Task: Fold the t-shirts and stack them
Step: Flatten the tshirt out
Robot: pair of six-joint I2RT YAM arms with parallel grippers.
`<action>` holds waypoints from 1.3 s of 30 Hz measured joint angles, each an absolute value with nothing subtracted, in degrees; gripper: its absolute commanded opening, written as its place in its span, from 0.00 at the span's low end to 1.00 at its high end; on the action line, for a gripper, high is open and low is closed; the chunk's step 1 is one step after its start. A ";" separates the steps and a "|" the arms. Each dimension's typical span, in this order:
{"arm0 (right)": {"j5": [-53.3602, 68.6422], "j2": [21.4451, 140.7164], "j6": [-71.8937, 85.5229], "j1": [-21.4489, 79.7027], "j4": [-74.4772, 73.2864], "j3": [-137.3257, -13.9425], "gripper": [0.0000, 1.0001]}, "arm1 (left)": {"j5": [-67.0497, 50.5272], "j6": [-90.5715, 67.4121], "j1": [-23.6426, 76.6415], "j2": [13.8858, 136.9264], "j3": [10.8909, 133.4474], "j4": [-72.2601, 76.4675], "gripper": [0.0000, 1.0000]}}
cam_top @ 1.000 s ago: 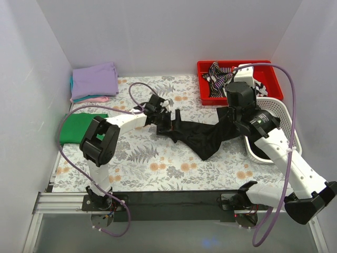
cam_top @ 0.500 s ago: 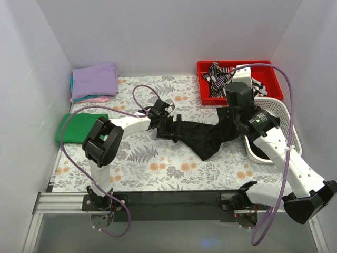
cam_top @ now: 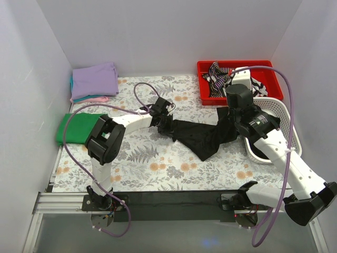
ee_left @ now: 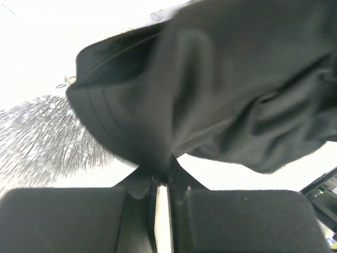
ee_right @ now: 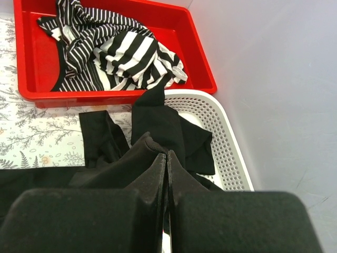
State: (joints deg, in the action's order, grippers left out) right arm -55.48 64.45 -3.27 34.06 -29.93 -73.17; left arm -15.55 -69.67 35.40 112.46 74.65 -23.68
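Top external view: clamped shut within the last second with the left gripper (cam_top: 167, 126), spread wide before that, onto the left end of the black t-shirt (cam_top: 202, 138) strung across the middle of the floral table (cam_top: 158, 166). Pinched also at the right end by the right gripper (cam_top: 230, 113), pressed together on bunched cloth beside the white basket (cam_top: 281, 113). Judged as both ends secured, so ready for pulling taut and laying flat to fold, with the folded lavender t-shirt (cam_top: 95, 79) and green t-shirt (cam_top: 79, 128) waiting along the left side.

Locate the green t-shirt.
In the top view, the green t-shirt lies folded at the table's left edge, on the near side of the lavender-topped stack.
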 measured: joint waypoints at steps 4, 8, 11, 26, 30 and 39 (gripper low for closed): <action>-55.00 62.57 -3.53 34.00 -29.98 -73.17 0.01 | -12.43 -66.63 33.89 107.55 83.02 -32.18 0.00; -52.86 58.48 -3.92 33.98 -29.98 -73.17 0.01 | -10.37 -63.44 26.96 95.79 91.98 -37.54 0.00; -50.41 55.02 -4.27 33.91 -29.98 -73.17 0.01 | -6.20 -61.58 21.32 85.95 98.06 -40.66 0.00; -28.12 41.21 -3.57 33.87 -31.40 -73.32 0.01 | 7.62 -59.16 22.48 69.36 108.40 -61.08 0.00; -22.50 41.98 -3.09 33.87 -33.28 -72.71 0.01 | 8.45 -59.61 22.46 66.37 102.39 -61.78 0.00; -19.31 47.77 -3.09 33.87 -33.47 -65.67 0.01 | 0.45 -62.02 22.44 78.94 74.65 -47.72 0.00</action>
